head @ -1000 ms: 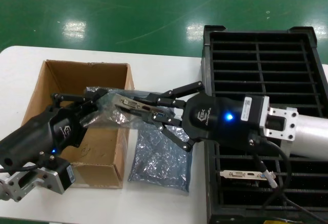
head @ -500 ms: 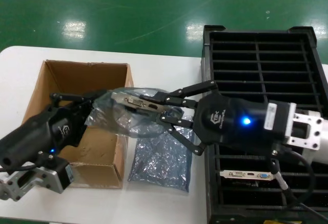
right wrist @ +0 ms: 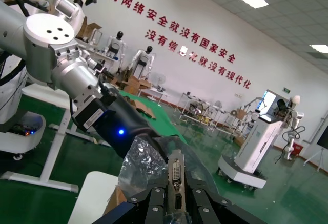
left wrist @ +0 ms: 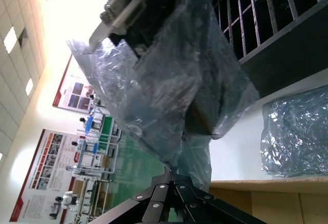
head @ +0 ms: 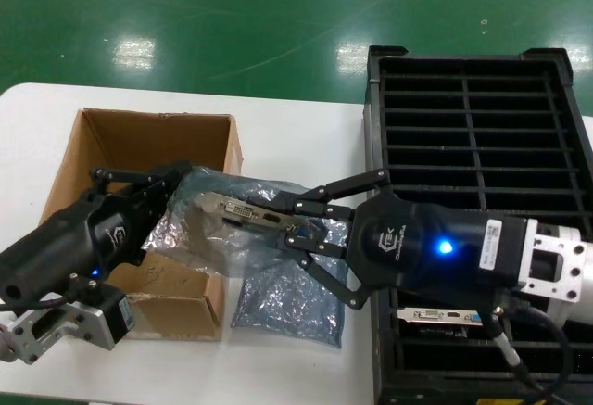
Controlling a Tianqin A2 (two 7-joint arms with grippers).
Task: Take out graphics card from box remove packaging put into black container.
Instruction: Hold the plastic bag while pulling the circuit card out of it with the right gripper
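Observation:
In the head view the graphics card hangs over the right wall of the box, its silver bracket sticking out of the packaging. My right gripper is shut on the bracket end. At the bag's opposite end my left gripper is shut on the plastic. The left wrist view shows the bag rising from the left gripper, with the bracket beyond. In the right wrist view the bracket stands between the shut fingers of the right gripper. The black container is at the right.
A second, empty silver bag lies flat on the white table between box and container. Another card sits in a near slot of the container, under my right arm. The box's near wall stands beside my left wrist.
My right gripper has carried the bracket end first to the right, then nearer. The bag has stretched between the two grippers. My left gripper has barely moved.

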